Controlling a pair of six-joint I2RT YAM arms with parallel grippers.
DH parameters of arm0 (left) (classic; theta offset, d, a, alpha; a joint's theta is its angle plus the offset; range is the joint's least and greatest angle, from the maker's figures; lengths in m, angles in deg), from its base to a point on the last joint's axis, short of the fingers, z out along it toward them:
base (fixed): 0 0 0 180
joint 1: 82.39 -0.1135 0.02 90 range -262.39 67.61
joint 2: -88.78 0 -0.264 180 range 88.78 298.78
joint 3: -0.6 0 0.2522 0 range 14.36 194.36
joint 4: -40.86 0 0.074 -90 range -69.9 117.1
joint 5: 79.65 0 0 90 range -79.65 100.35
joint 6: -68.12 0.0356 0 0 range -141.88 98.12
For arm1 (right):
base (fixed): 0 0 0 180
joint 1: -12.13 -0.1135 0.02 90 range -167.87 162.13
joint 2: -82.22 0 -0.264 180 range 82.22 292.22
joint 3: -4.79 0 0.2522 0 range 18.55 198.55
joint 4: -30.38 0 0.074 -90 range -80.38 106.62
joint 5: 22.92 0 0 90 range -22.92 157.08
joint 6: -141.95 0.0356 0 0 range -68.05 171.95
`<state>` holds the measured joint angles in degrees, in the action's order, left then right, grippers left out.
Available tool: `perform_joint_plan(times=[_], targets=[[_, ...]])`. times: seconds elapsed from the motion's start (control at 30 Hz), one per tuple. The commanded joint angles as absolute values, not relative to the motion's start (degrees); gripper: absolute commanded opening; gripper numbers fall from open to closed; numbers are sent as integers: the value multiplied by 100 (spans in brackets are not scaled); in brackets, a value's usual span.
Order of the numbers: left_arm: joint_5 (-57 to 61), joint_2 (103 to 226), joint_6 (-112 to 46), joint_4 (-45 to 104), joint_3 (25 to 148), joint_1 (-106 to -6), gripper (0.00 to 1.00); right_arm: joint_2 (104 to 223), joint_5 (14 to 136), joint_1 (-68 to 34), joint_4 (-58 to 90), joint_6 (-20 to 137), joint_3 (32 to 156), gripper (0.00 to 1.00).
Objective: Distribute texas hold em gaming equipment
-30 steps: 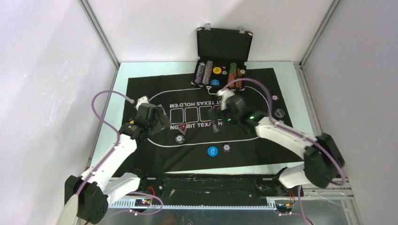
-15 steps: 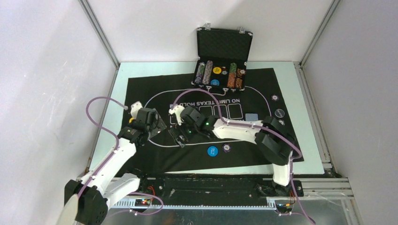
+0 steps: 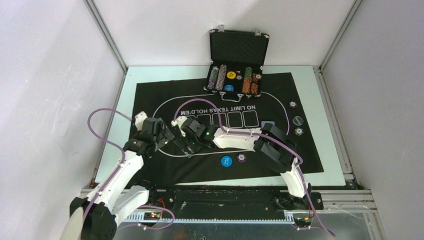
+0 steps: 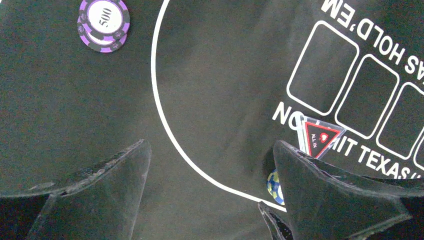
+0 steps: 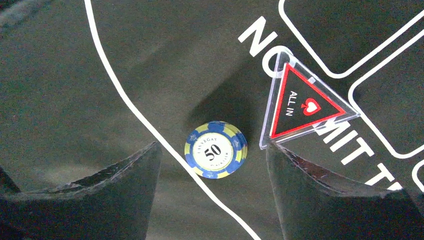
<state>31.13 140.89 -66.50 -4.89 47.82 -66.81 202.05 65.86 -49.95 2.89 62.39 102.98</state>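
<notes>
Top external: judged partly done; laid out on mat a blue button, purple chip, blue card, chips at right edge; most stacks left in open case, so plenty to hand out. Left wrist: left gripper wide, empty, over bare felt; 500 chip well apart. Right wrist: right gripper wide, straddling 50 chip on the white line, not pinching; ALL IN triangle just beside chip, close to right finger, likely in the way
</notes>
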Motion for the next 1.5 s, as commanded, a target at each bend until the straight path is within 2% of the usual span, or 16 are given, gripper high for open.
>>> perform_joint_plan(times=[0.0, 0.33, 1.23, 1.47], targets=[[3150, 13933, -6706, -338, 4744, -6776, 100, 20386, 6263, -5075, 149, 6205, 10677, 77], [3114, 13869, -6697, -347, 4698, -6814, 100, 20609, 6033, -5108, 56, 6303, 10855, 65], [3085, 13754, -6697, -352, 4671, -6841, 100, 20609, 5772, -5235, -67, 6497, 10846, 51], [3049, 13762, -6688, -333, 4670, -6840, 100, 20581, 5722, -5219, -4, 6556, 10851, 43]])
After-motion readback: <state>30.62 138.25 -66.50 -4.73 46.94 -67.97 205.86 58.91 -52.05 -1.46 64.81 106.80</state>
